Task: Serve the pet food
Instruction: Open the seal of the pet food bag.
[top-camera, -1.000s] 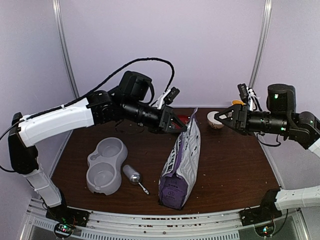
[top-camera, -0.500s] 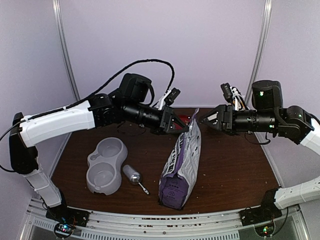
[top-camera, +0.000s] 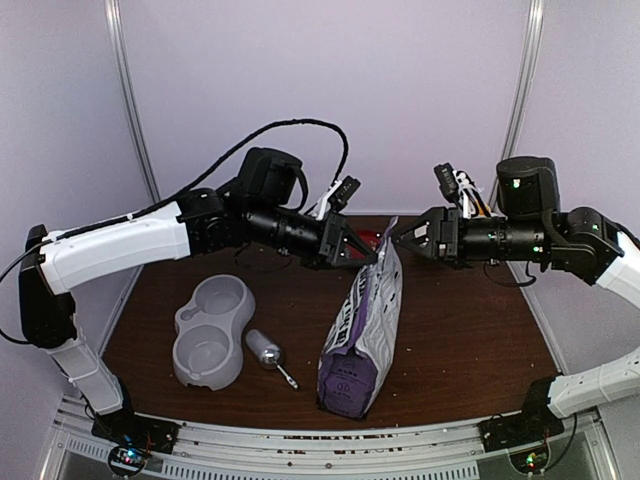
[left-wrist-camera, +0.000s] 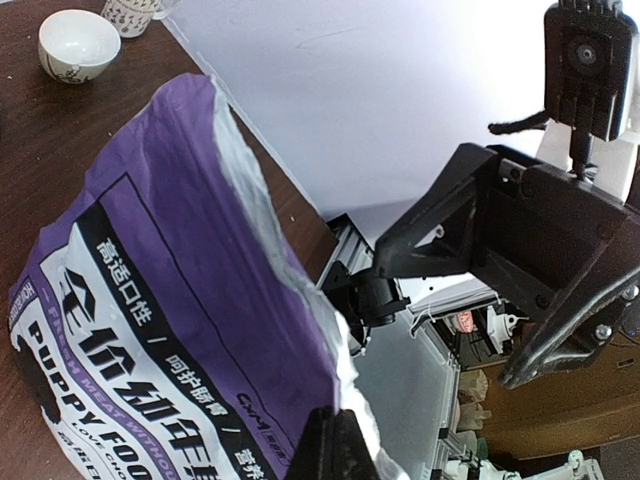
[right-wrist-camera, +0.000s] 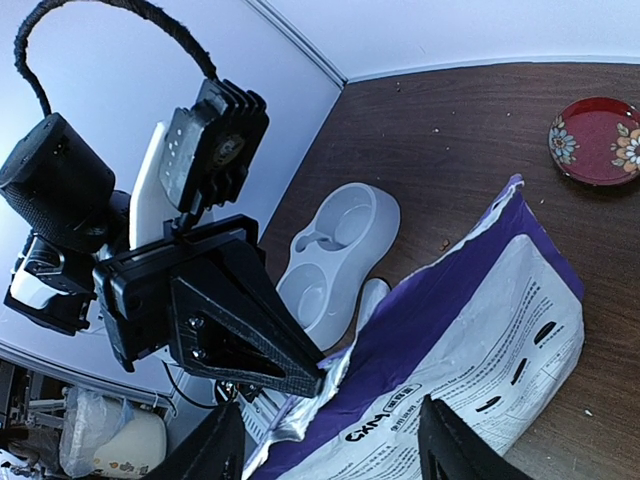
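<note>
No pet food shows; it is hidden inside the purple printed bag (top-camera: 362, 330), which stands upright mid-table. My left gripper (top-camera: 368, 257) is shut on the bag's silver top edge, and its fingertips pinch that edge in the left wrist view (left-wrist-camera: 340, 445). The bag fills much of the left half of that view (left-wrist-camera: 170, 310). My right gripper (top-camera: 402, 240) is open and empty, hovering just right of the bag's top corner. In the right wrist view its open gripper (right-wrist-camera: 335, 450) straddles the bag (right-wrist-camera: 470, 340), with the left gripper (right-wrist-camera: 315, 385) opposite.
A grey double pet bowl (top-camera: 212, 330) lies left of the bag, with a metal scoop (top-camera: 268, 352) beside it. A red plate (right-wrist-camera: 598, 125) sits at the back. A white bowl (left-wrist-camera: 78, 44) and a cup (left-wrist-camera: 130, 14) stand at the back right.
My right arm has swung left and forward, bringing its open gripper up to the bag's top corner. The left gripper has kept its hold without moving.
</note>
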